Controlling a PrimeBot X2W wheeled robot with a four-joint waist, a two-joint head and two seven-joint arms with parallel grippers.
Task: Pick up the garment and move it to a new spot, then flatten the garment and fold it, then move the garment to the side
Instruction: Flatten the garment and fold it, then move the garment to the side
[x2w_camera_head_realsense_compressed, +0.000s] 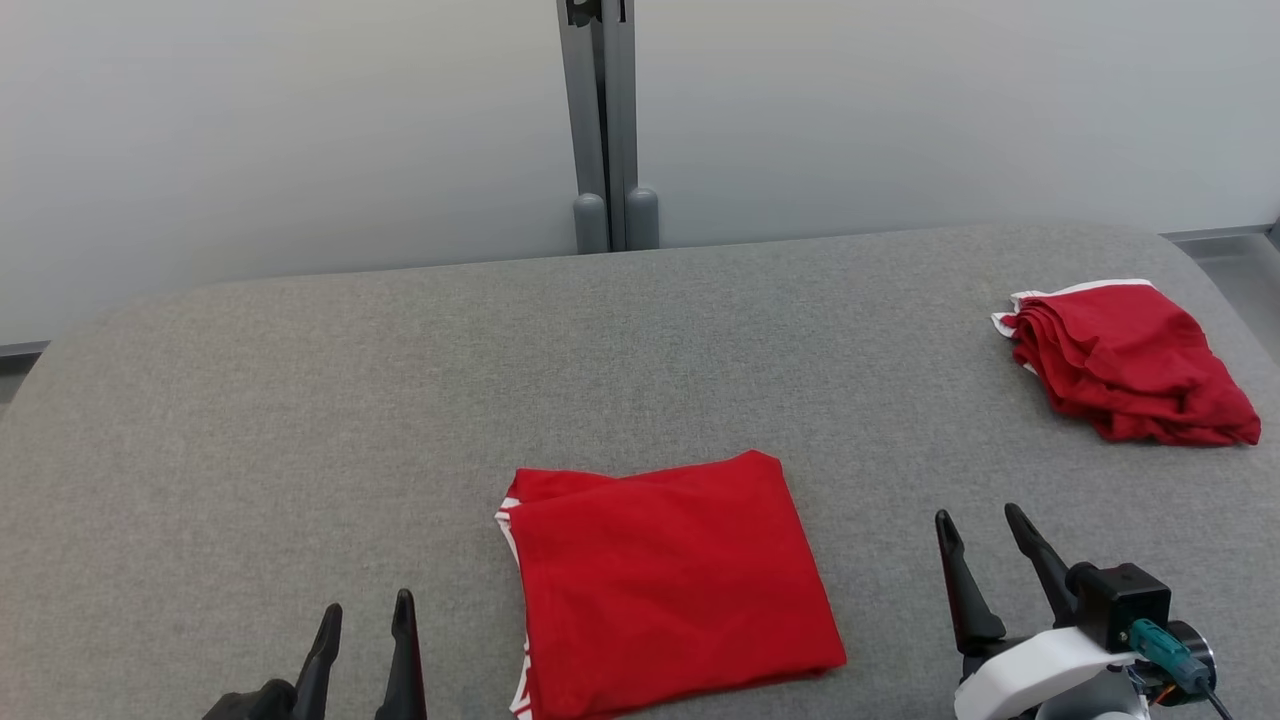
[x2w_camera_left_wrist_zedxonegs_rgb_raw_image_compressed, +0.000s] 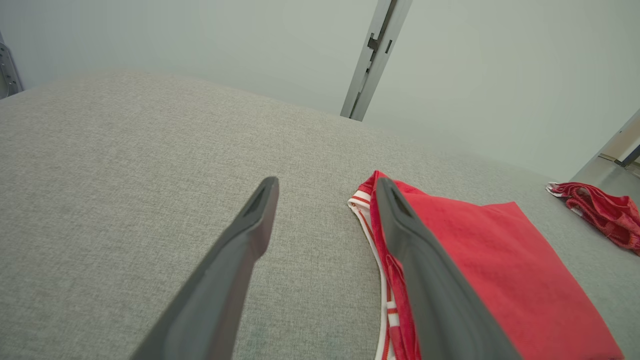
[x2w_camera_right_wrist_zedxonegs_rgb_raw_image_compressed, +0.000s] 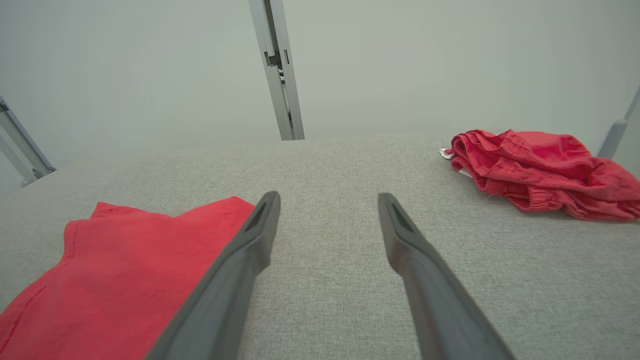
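A red garment (x2w_camera_head_realsense_compressed: 672, 582) with white trim lies folded into a flat rectangle near the front middle of the grey table (x2w_camera_head_realsense_compressed: 300, 420); it also shows as the folded garment (x2w_camera_left_wrist_zedxonegs_rgb_raw_image_compressed: 500, 260) in the left wrist view and the folded garment (x2w_camera_right_wrist_zedxonegs_rgb_raw_image_compressed: 110, 280) in the right wrist view. My left gripper (x2w_camera_head_realsense_compressed: 368, 612) stands open at the lower left, just left of the fold, holding nothing. My right gripper (x2w_camera_head_realsense_compressed: 982, 520) stands open at the lower right, apart from the cloth. The same open left gripper (x2w_camera_left_wrist_zedxonegs_rgb_raw_image_compressed: 327, 185) and open right gripper (x2w_camera_right_wrist_zedxonegs_rgb_raw_image_compressed: 329, 199) hang over bare fabric.
A second red garment (x2w_camera_head_realsense_compressed: 1125, 362) lies crumpled at the table's far right corner, seen too as the crumpled garment (x2w_camera_right_wrist_zedxonegs_rgb_raw_image_compressed: 540, 170). A grey post (x2w_camera_head_realsense_compressed: 605, 120) rises behind the table against a pale wall. The table's rounded edges curve off at both sides.
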